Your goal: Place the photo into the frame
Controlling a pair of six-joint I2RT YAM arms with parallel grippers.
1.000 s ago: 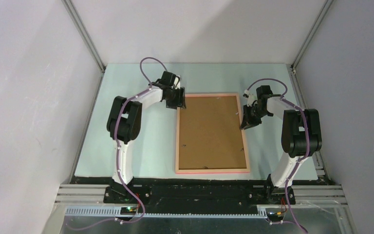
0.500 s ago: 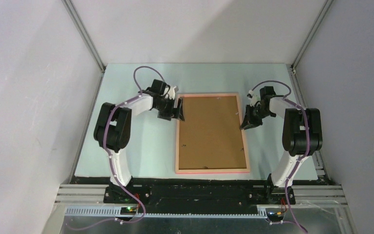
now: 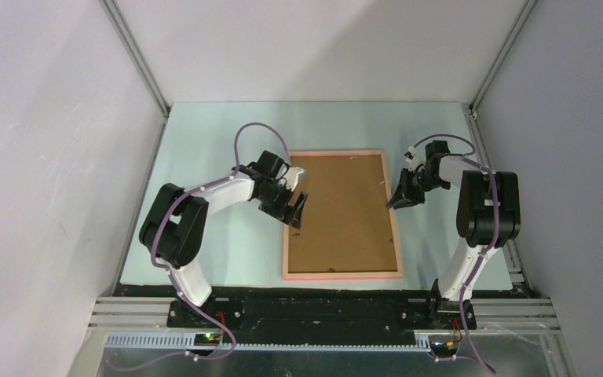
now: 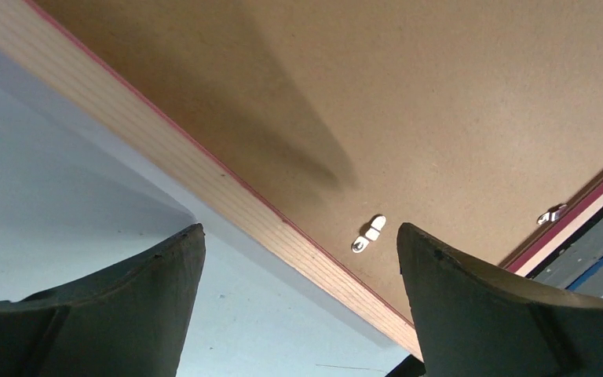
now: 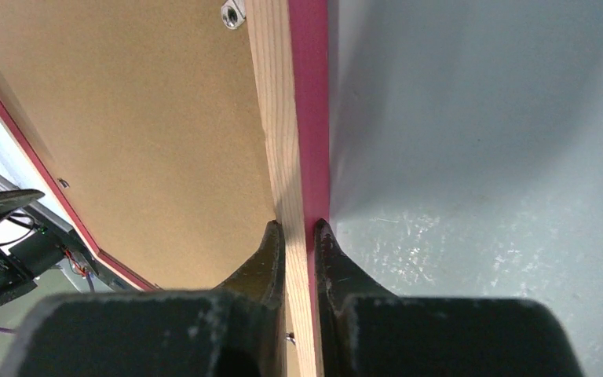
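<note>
Salmon-pink frame [image 3: 343,276] is laid flat on the table [image 3: 220,157], with the brown backing board [image 3: 341,212] turned up. Its right rail is pinched between the near-closed jaws of the right gripper [image 3: 401,200], one jaw on each side of the rail. The jaws of the left gripper [image 3: 297,210] are spread wide, with nothing gripped, and are held just above the frame's left rail. A small white clip [image 4: 368,233] on the board is seen between these jaws.
</note>
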